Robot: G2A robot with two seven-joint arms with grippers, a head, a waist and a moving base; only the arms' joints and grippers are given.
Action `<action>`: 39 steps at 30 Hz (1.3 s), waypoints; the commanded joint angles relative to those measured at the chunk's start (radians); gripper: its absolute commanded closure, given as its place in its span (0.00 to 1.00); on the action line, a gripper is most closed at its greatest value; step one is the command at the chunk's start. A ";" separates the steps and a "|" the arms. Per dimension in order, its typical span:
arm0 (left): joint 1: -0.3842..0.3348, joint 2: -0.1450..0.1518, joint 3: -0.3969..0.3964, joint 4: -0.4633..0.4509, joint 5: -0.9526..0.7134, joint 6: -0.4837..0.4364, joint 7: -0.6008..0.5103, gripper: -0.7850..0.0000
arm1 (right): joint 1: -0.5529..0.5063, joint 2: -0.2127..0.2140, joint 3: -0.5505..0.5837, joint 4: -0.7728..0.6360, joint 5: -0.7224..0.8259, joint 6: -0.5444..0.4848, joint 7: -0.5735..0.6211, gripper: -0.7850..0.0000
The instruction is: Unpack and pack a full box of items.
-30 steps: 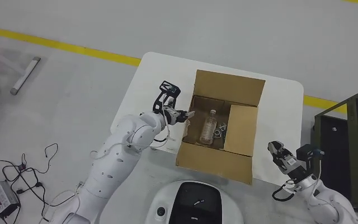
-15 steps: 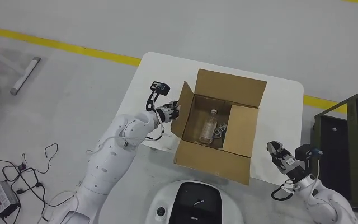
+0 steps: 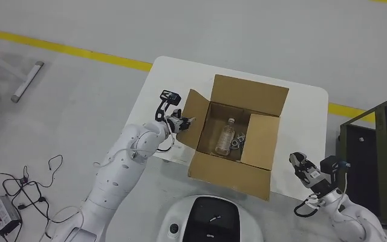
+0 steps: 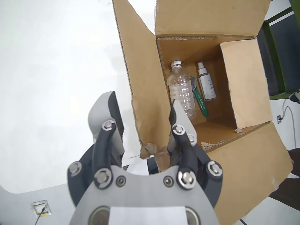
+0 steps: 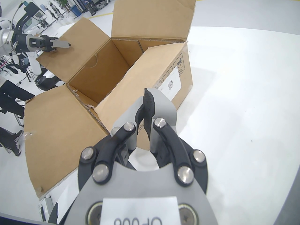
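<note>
While the left hand (image 4: 143,100) sits spread astride the box's (image 3: 233,172) left flap (image 4: 138,54), the box stands mid-desk (image 3: 166,81), white surface showing along both sides. The right hand (image 5: 147,95), pressed together, hovers near the desk's near right edge, apart from the box.

I see the brown cardboard box (image 3: 230,175) with three of its four flaps open. The 9 o'clock flap stands tilted outward, the 12 o'clock flap leans back, and the 3 o'clock flap leans in over the opening. On the box floor a clear plastic bottle with a white cap (image 4: 181,92) lies on its side, cap toward 12 o'clock. At its 3 o'clock lies a small white spray bottle (image 4: 207,83), and a green-handled tool (image 4: 200,101) lies between them.
</note>
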 commanded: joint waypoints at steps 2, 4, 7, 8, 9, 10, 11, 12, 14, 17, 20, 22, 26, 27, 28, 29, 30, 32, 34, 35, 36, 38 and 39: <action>-0.002 0.000 0.009 0.003 0.048 0.020 0.009 0.00 | -0.001 0.000 0.000 -0.002 0.000 -0.001 0.001 1.00; -0.001 0.000 0.015 0.004 0.078 0.036 0.020 0.00 | -0.001 0.000 0.000 -0.003 0.002 -0.002 0.000 1.00; -0.001 0.001 0.017 0.003 0.128 0.055 0.035 0.00 | -0.002 -0.001 0.000 -0.004 0.002 -0.002 0.000 0.99; 0.000 0.002 0.018 0.000 0.150 0.062 0.041 0.00 | -0.003 -0.001 0.000 -0.005 0.002 -0.002 0.000 0.99; 0.002 0.002 0.019 -0.002 0.161 0.066 0.046 0.00 | -0.004 -0.001 0.001 -0.006 0.002 -0.001 0.001 1.00; 0.003 0.002 0.020 -0.003 0.172 0.068 0.045 0.00 | -0.004 -0.001 0.002 -0.006 0.003 -0.002 0.000 1.00; 0.003 0.003 0.021 -0.002 0.199 0.071 0.043 0.00 | -0.005 -0.001 0.003 -0.006 0.004 -0.004 0.000 0.99; 0.002 0.004 0.025 -0.002 0.228 0.070 0.040 0.00 | -0.005 -0.001 0.004 -0.006 0.004 -0.004 0.000 0.99; 0.004 0.005 0.034 0.001 0.279 0.070 0.041 0.00 | -0.006 -0.001 0.005 -0.007 0.005 -0.005 0.001 0.99; 0.003 0.006 0.049 0.007 0.346 0.076 0.034 0.00 | -0.006 -0.001 0.006 -0.008 0.004 -0.006 0.000 0.99; 0.000 0.004 0.064 0.015 0.404 0.086 0.025 0.00 | -0.008 -0.001 0.008 -0.009 0.005 -0.008 -0.001 0.99; -0.002 0.003 0.074 0.019 0.428 0.088 0.018 0.00 | -0.008 -0.001 0.009 -0.010 0.006 -0.008 0.000 0.98; -0.011 0.000 0.078 0.035 0.437 0.086 0.002 0.00 | -0.009 -0.001 0.011 -0.011 0.005 -0.009 -0.001 0.98; -0.014 -0.001 0.080 0.038 0.448 0.083 -0.002 0.00 | -0.009 -0.001 0.011 -0.011 0.004 -0.009 -0.001 0.98; -0.015 -0.001 0.082 0.040 0.452 0.080 -0.005 0.00 | -0.009 -0.001 0.011 -0.011 0.003 -0.008 0.000 0.98; -0.016 -0.002 0.082 0.041 0.453 0.079 -0.005 0.00 | -0.009 -0.001 0.011 -0.011 0.003 -0.008 0.000 0.98; -0.016 -0.003 0.083 0.043 0.455 0.078 -0.005 0.00 | -0.009 -0.001 0.011 -0.011 0.003 -0.007 0.001 0.98; -0.015 -0.004 0.085 0.045 0.459 0.078 -0.001 0.00 | -0.008 -0.001 0.010 -0.011 0.005 -0.007 0.003 0.98; -0.013 -0.005 0.090 0.049 0.473 0.077 0.005 0.00 | -0.007 -0.002 0.010 -0.012 0.005 -0.007 0.002 0.98; -0.012 -0.006 0.091 0.051 0.473 0.076 0.007 0.00 | -0.007 -0.002 0.010 -0.012 0.005 -0.007 0.002 0.98; -0.011 -0.007 0.092 0.053 0.473 0.077 0.007 0.00 | -0.006 -0.002 0.010 -0.012 0.005 -0.007 0.002 0.98; -0.008 -0.009 0.094 0.056 0.477 0.075 0.010 0.00 | -0.006 -0.002 0.010 -0.012 0.004 -0.006 0.003 0.98; -0.007 -0.009 0.095 0.058 0.484 0.073 0.011 0.00 | -0.006 -0.002 0.010 -0.013 0.004 -0.005 0.004 0.98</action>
